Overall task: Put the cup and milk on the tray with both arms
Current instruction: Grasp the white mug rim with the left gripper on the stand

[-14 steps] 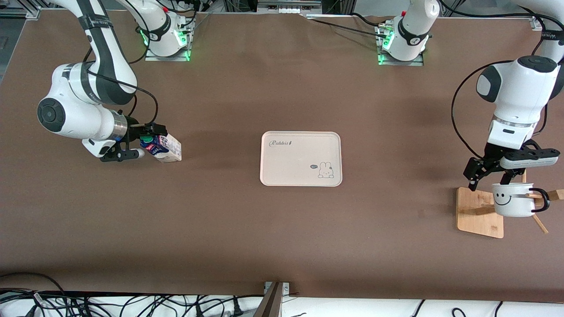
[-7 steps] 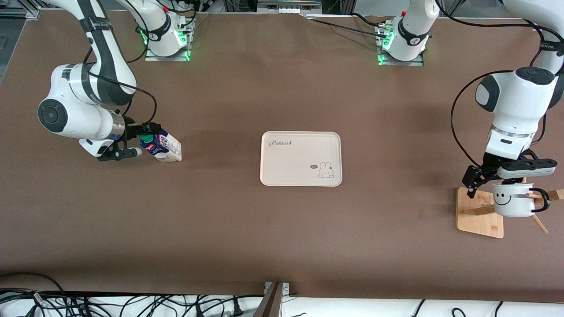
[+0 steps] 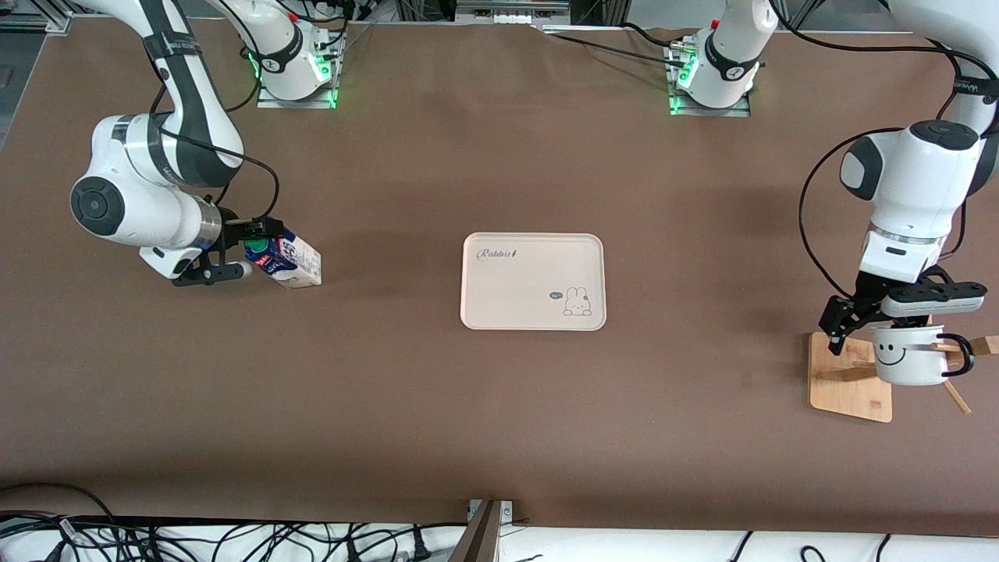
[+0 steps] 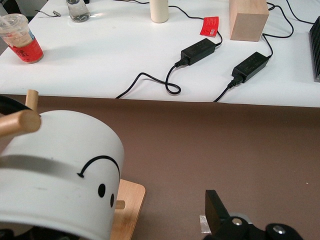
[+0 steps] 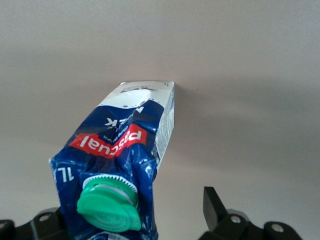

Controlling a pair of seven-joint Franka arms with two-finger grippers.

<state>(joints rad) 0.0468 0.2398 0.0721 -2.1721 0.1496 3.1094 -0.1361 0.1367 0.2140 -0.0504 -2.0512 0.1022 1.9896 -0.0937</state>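
Observation:
The milk (image 3: 290,261) stands on the table toward the right arm's end. My right gripper (image 3: 243,250) is open, with a finger on either side of the carton's top and green cap (image 5: 107,206); one finger (image 5: 214,207) stands apart from the carton (image 5: 125,145). The cup (image 3: 908,355) hangs on its side from a peg of the wooden stand (image 3: 847,382) toward the left arm's end. My left gripper (image 3: 868,318) is open just over the cup (image 4: 60,175); one finger (image 4: 216,214) is beside it, the other is hidden. The tray (image 3: 533,281) lies empty mid-table.
Wooden pegs (image 4: 20,122) stick out of the stand past the cup's handle (image 3: 961,353). Both arm bases (image 3: 710,74) stand along the table's edge farthest from the front camera. A white bench with power bricks (image 4: 200,50), cables and a drink shows in the left wrist view.
My left gripper has come down closer to the cup. My right gripper has shifted slightly at the milk's top. Cup, milk and tray have stayed where they were.

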